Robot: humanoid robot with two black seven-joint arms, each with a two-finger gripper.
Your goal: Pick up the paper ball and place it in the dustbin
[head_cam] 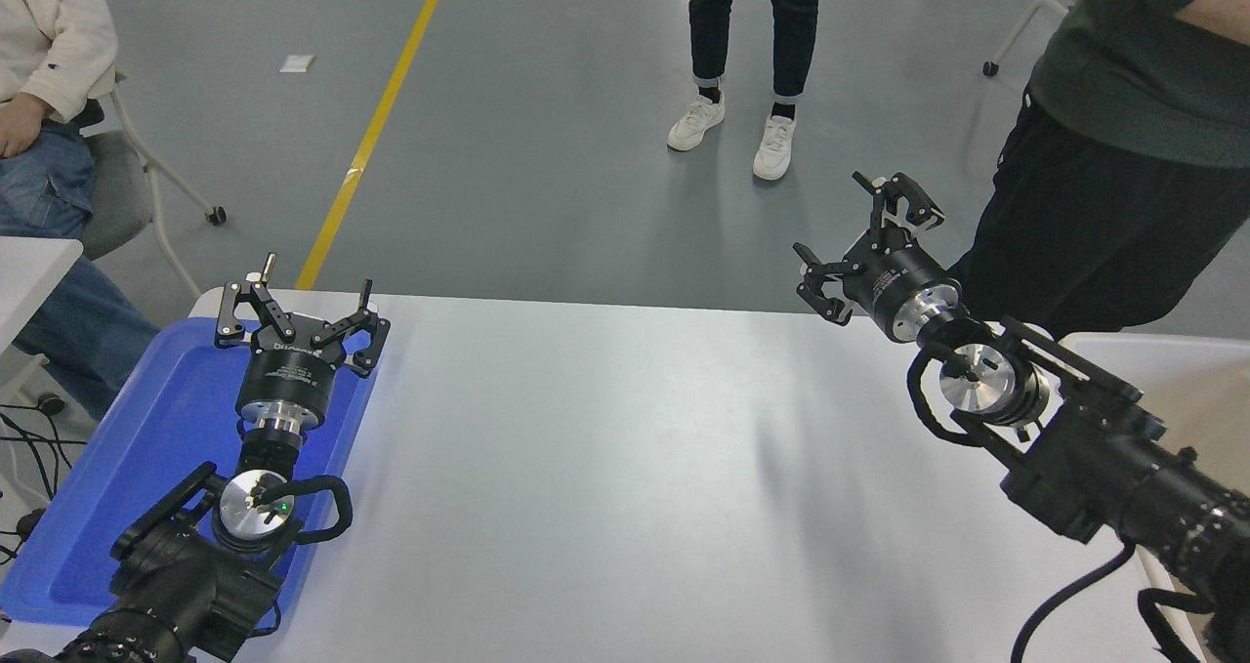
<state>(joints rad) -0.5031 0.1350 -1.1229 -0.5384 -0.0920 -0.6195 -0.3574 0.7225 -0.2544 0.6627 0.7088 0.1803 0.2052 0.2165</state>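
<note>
Overhead, right gripper (867, 243) spread apart above white table's (625, 468) far edge, left gripper (301, 314) spread, parked over blue tray (166, 419)

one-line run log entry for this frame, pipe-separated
right gripper: open, empty, raised at table's far right edge | left gripper: open, over blue tray | paper ball: not visible

Bright, even overhead light, no hard glare. White table (605, 468) shows soft diffuse shadows, a faint grey band under the right arm (1064, 429). Small specular highlights on the arm's metal discs. Blue tray (127, 448) saturated, slight glow. Focus sharp throughout; no obvious blur. Mild wide-angle stretch at the edges.
</note>
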